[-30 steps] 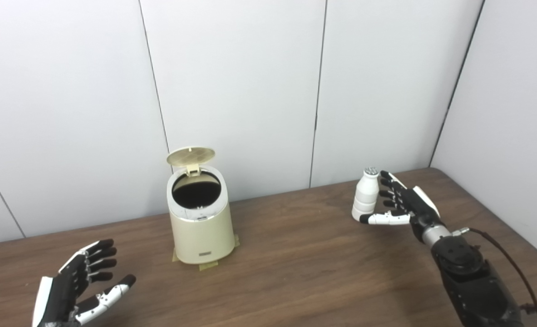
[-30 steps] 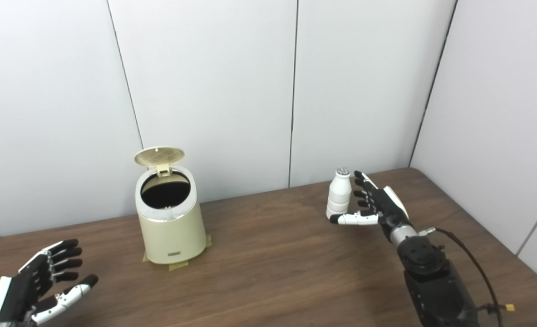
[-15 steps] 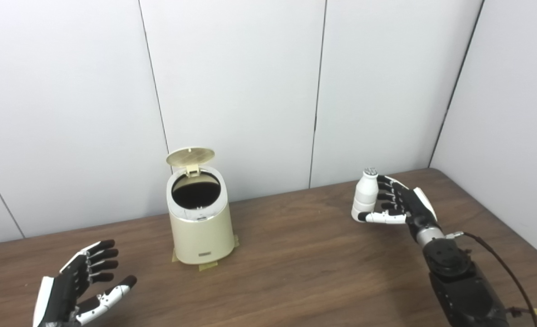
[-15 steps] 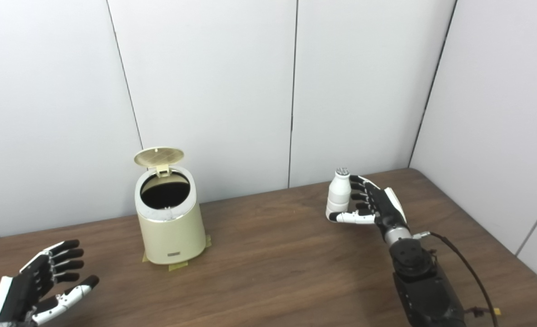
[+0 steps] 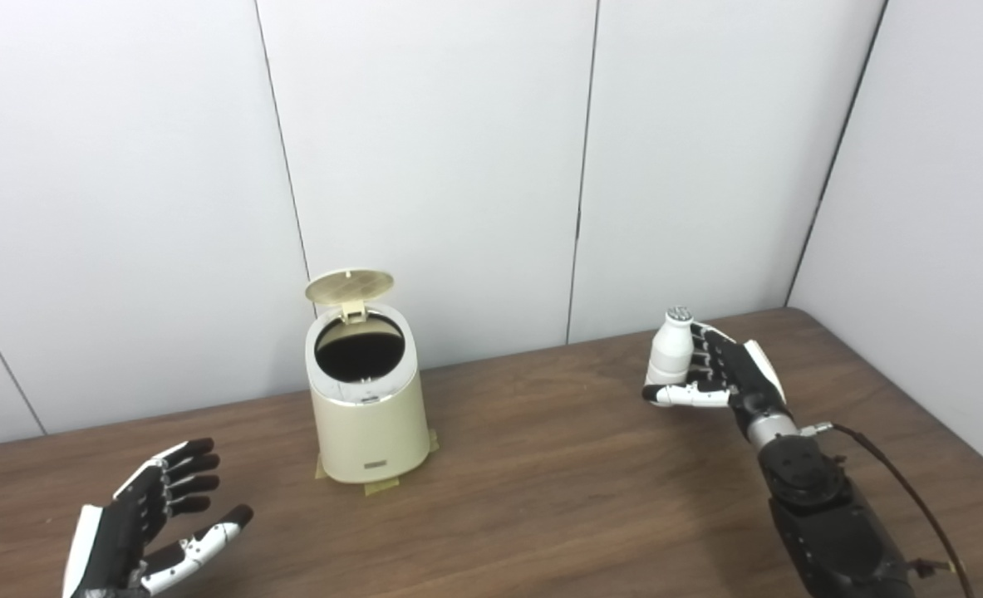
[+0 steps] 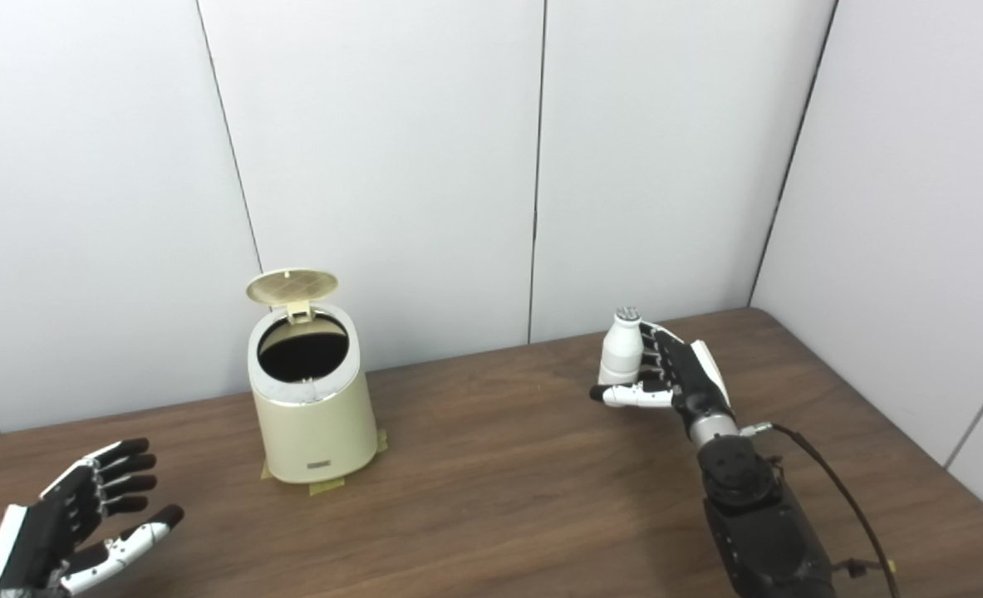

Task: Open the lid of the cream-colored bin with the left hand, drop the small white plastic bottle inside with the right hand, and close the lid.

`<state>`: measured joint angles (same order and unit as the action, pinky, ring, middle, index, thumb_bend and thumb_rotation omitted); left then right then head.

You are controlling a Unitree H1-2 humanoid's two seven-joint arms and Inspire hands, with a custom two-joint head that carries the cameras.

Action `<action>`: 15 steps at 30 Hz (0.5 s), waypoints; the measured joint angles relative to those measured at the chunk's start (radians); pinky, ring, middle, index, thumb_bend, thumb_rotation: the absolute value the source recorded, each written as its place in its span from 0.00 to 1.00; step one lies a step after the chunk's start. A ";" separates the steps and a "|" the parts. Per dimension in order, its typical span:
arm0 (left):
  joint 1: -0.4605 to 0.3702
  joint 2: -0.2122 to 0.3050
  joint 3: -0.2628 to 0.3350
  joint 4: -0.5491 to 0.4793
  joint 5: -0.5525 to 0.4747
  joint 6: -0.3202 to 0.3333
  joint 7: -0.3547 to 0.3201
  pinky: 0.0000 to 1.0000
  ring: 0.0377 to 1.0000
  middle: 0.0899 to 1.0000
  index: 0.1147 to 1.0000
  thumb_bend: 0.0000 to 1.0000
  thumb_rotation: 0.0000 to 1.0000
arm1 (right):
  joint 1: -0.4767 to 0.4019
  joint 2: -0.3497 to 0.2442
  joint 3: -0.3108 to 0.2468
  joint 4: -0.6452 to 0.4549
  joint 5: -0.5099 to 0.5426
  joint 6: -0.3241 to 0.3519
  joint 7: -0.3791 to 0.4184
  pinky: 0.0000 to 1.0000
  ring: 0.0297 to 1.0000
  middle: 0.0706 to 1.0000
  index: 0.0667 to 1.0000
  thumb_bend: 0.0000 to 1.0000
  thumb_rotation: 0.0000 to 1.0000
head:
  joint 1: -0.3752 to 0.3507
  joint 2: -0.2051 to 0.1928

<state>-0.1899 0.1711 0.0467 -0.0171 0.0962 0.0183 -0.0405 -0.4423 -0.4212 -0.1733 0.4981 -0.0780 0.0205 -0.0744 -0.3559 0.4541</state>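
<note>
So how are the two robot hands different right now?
The right robot hand is far out over the table, curled around the small white bottle; the left robot hand is near the front edge, holding nothing. The right one's fingers wrap the bottle, while the left one's are spread apart. The right is far from the open bin; the left is closer to it. Both are black and white.

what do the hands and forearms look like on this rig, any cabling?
Both the left hand and right hand have black fingers, white thumbs and white back plates. The right has a silver wrist ring, bulky black forearm and a thin dark cable looping off the wrist.
</note>
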 measured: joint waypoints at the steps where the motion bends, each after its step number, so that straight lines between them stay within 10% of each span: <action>1: 0.000 0.000 0.000 0.000 0.000 0.001 0.000 0.68 0.70 0.73 0.75 0.65 0.00 | -0.003 0.003 -0.004 0.006 0.002 -0.012 -0.009 0.47 0.55 0.58 0.68 0.66 0.01 | 0.000 0.000; 5: 0.000 -0.001 0.001 0.000 -0.001 0.003 -0.001 0.69 0.69 0.73 0.75 0.64 0.00 | -0.028 0.016 -0.009 0.062 -0.008 -0.070 -0.057 0.32 0.35 0.39 0.50 0.53 0.00 | 0.006 0.002; 15: 0.001 -0.001 0.000 0.000 0.000 0.003 -0.002 0.68 0.68 0.72 0.74 0.63 0.00 | -0.027 0.019 0.003 0.027 -0.097 -0.107 -0.162 0.33 0.35 0.44 0.52 0.51 0.00 | 0.012 0.003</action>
<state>-0.1890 0.1698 0.0464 -0.0171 0.0957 0.0214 -0.0421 -0.4690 -0.4025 -0.1699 0.5248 -0.1754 -0.0866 -0.2360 -0.3436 0.4571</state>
